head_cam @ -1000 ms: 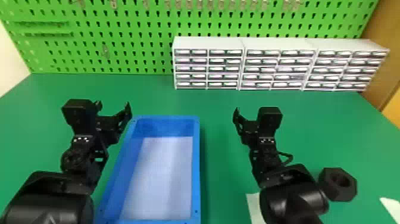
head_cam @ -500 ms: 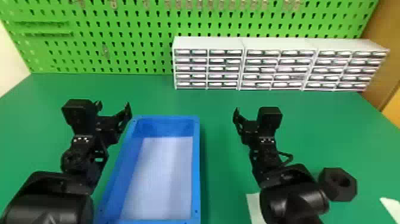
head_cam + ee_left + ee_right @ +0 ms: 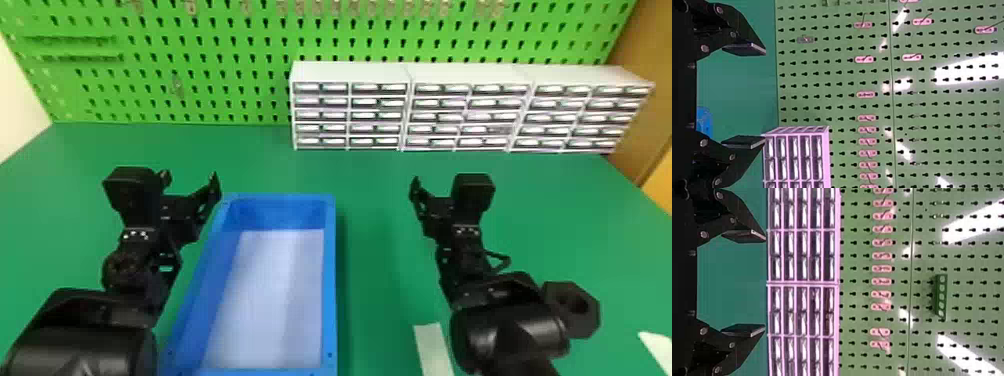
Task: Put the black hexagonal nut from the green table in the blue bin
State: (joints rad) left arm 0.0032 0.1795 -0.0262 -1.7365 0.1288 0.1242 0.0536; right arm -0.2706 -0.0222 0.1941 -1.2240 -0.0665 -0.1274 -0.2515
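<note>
To the right of the right gripper [image 3: 434, 200] and closer to the robot, the black hexagonal nut [image 3: 584, 317] lies on the green table [image 3: 380, 240], its hole facing up and one side partly hidden by the right arm. The right gripper holds its two black fingers [image 3: 744, 235] spread wide, with bare green tabletop between them in its wrist view. Across the work area, the left gripper [image 3: 190, 184] is likewise spread, its flat pads [image 3: 742, 141] well apart. The blue bin [image 3: 330, 280] sits between the two grippers, nearer the left one, its far left corner just beside that gripper and its pale floor on view. Beyond the right gripper, white drawer cabinets [image 3: 410, 107] line the back of the table before a green pegboard [image 3: 200, 95]. A pale strip [image 3: 432, 350] lies closer to the robot than the right gripper, beside the right arm.
</note>
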